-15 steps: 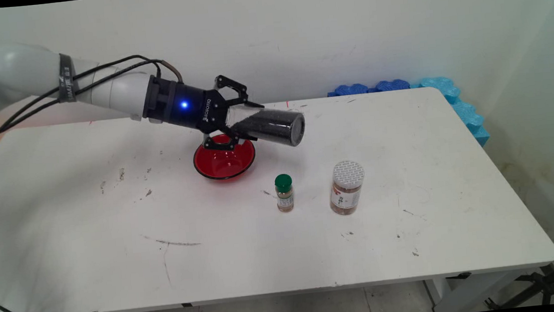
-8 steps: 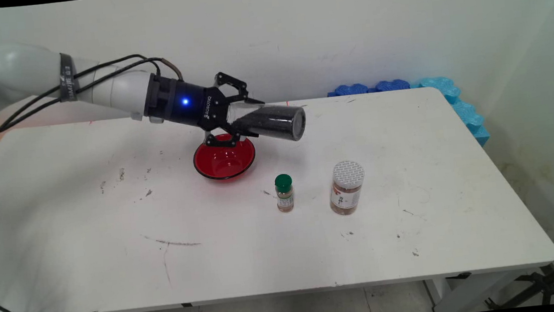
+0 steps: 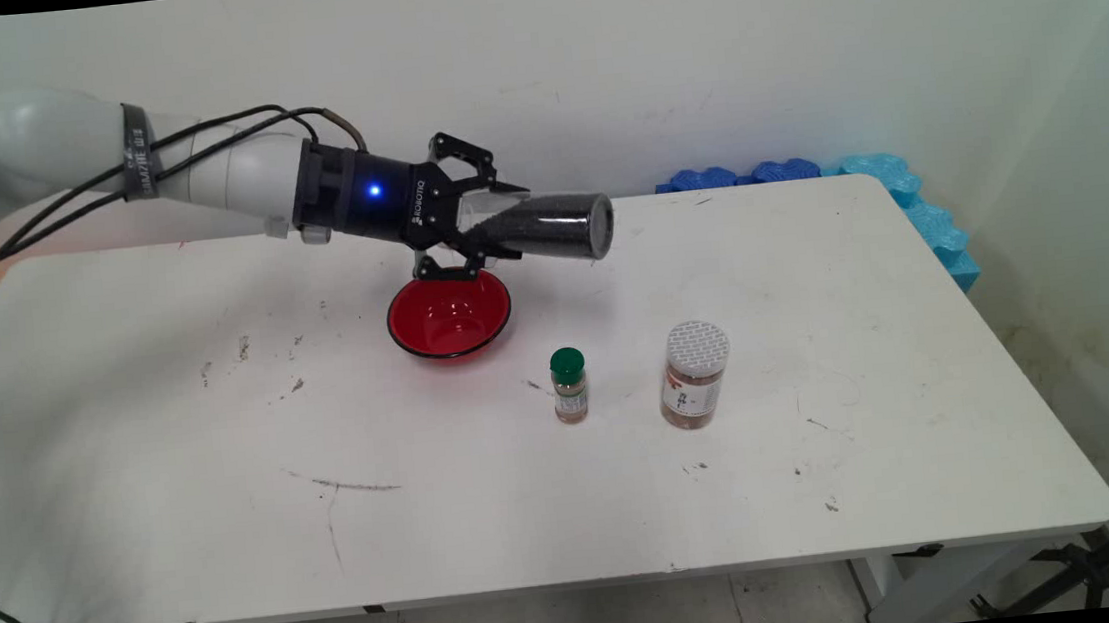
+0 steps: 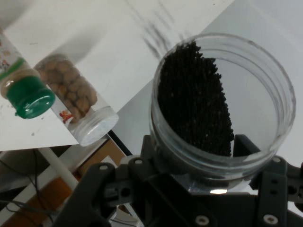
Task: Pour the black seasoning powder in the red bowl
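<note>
Above a scuffed white table (image 3: pixel 829 468) by a pale wall (image 3: pixel 693 58), fingers (image 3: pixel 499 248) clenched round a tipped jar (image 3: pixel 547 231).

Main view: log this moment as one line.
tool shut on clear jar of black grains | tipped sideways | above red bowl

White arm (image 3: pixel 231 174) reaching rightward, nearly level, hand (image 3: pixel 475 228) clamped

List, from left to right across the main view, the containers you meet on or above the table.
Red bowl → jar of dark grains, held in the gripper → small green-capped bottle → white-lidded jar.
</note>
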